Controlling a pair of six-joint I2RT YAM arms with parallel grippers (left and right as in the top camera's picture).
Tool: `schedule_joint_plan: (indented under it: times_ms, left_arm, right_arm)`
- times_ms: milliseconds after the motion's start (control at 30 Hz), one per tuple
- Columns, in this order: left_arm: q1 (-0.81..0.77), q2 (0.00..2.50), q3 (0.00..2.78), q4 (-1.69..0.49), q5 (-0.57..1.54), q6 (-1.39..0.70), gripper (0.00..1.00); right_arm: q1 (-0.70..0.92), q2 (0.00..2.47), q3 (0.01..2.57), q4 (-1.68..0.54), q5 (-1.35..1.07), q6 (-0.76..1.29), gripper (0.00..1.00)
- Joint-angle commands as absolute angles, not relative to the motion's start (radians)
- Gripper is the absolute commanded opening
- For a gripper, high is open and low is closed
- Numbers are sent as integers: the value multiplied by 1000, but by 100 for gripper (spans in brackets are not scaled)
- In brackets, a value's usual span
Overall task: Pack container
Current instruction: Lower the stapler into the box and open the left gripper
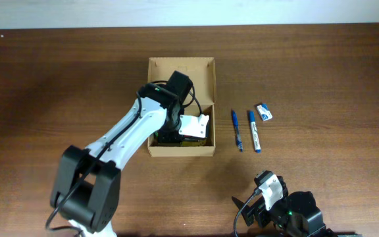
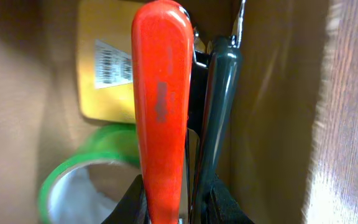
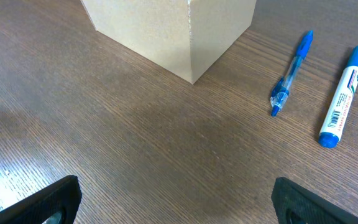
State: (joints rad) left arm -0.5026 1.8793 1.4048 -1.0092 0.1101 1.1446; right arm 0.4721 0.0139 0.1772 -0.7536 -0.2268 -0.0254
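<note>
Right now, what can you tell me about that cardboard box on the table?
The cardboard box is plain tan, rectangular, standing upright on the wooden table with its flap lid folded open toward the far side. Inside lie a yellow box with a barcode label and a green tape roll. The left claw reaches into it, gripping an orange-handled tool.

No words legible, white barcode label (image 2: 112, 62) on the yellow box (image 2: 104, 106), digits blurred, barcode and small red-green logo on the blue marker (image 3: 344, 96), embossed mark on the orange handle (image 2: 160, 93) unreadable
</note>
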Motion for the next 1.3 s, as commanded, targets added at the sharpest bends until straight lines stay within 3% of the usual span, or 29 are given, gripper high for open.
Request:
schedule_joint_plan:
  times_ms: [0,167,300,367,400,433,1100,1267]
  left_arm:
    - [-500,1900,1424,-1007,142,1169,2]
    - [-500,1900,1424,-1007,142,1169,3]
    - [-500,1900,1424,-1003,143,1169,14]
    - [-501,1900,1424,-1003,143,1169,24]
    - [-501,1900,1424,-1003,143,1169,43]
    - [-501,1900,1424,-1003,143,1169,49]
    - [-501,1900,1493,-1011,131,1131,52]
    - [-501,1900,1589,-1035,118,1085,65]
  right_arm:
    - [480,2,170,-751,-232,-18,99]
    - [480,2,170,-751,-232,-18,99]
    - [480,2,170,-751,-232,-18,99]
    - [480,2,170,-751,-232,-18,99]
    - [480,2,170,-751,-232,-18,99]
    - [480,2,170,-751,-232,-18,99]
    - [480,2,170,-751,-232,-18,99]
    - [480,2,170,-751,-232,-18,99]
